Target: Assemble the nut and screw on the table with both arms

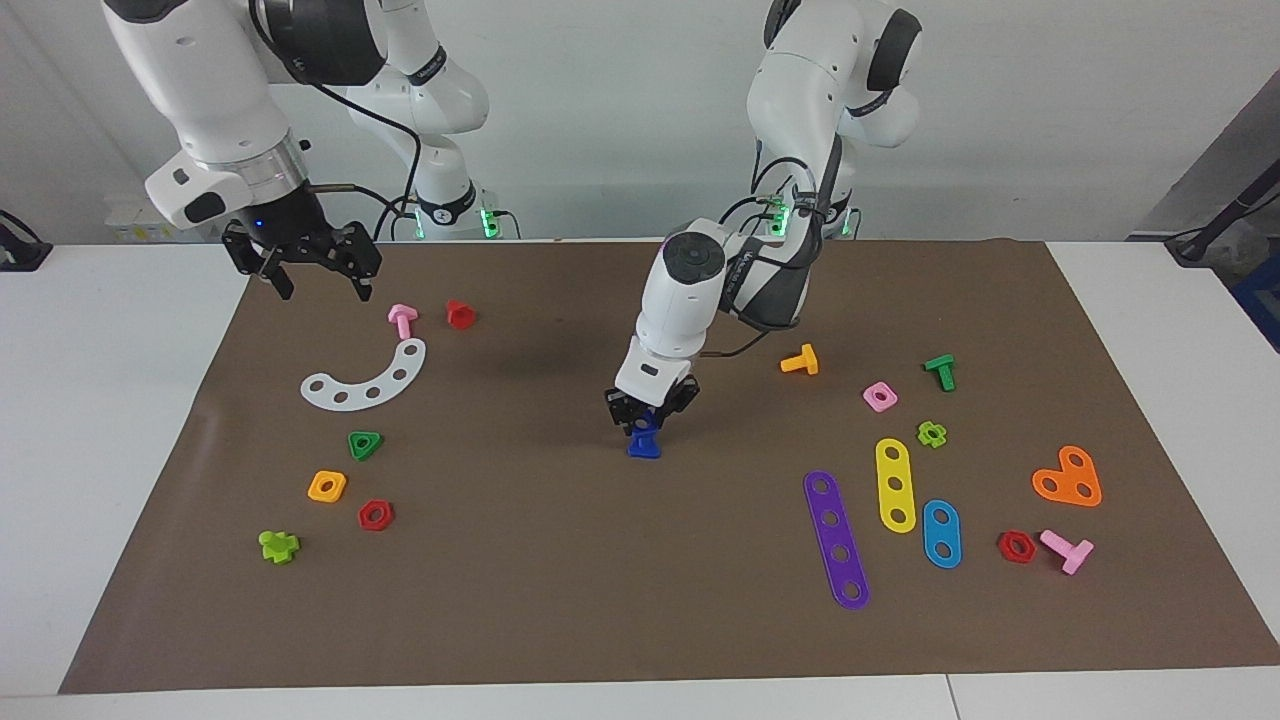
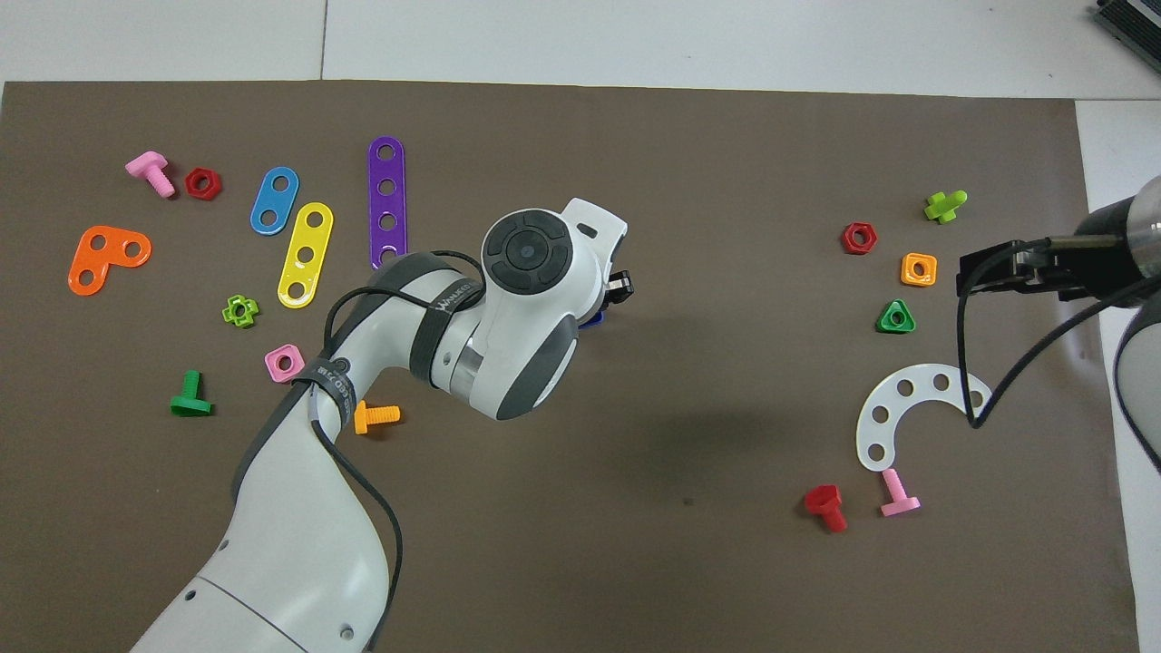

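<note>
Two arms, left gripper [image 1: 650,412] mid-frame clamped on the blue screw [image 1: 645,440] (touching the worktop [image 1: 560,560]), right gripper [image 1: 315,272] upper left, fingers spread.

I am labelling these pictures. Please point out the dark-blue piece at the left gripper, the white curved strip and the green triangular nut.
dark-blue piece [image 1: 645,446]: facing view, on its flat lower part resting on the mat.
white curved strip [image 1: 365,381]: facing view, on the middle of its arc.
green triangular nut [image 1: 365,445]: facing view, on its rim.
</note>
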You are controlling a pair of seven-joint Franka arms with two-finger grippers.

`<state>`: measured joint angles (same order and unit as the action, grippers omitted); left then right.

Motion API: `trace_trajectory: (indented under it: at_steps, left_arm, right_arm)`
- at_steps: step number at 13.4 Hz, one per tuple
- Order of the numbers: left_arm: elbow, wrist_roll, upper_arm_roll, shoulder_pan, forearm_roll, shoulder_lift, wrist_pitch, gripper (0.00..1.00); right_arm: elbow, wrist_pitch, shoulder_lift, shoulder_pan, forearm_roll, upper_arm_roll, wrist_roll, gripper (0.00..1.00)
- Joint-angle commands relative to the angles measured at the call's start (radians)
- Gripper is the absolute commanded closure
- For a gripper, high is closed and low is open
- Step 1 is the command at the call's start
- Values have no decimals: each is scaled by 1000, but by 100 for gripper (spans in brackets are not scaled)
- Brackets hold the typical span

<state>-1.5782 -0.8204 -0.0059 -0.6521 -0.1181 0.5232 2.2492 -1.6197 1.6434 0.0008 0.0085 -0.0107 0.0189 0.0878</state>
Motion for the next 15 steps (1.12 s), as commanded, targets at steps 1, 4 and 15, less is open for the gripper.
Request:
trace_trajectory:
  at_steps: [1,4,15]
  left_arm:
    - [-2,-25,15,-12,6,1,18,100]
    - [-2,-26,17,-12,6,1,20,100]
    - [-137,-22,18,-14,31,-29,81,100]
  right_arm:
    - [4,-5,2,-10,17,4,-14,0]
    - [3,-4,2,-7,17,4,-13,0]
    - [3,-4,2,-4,21,4,-8,0]
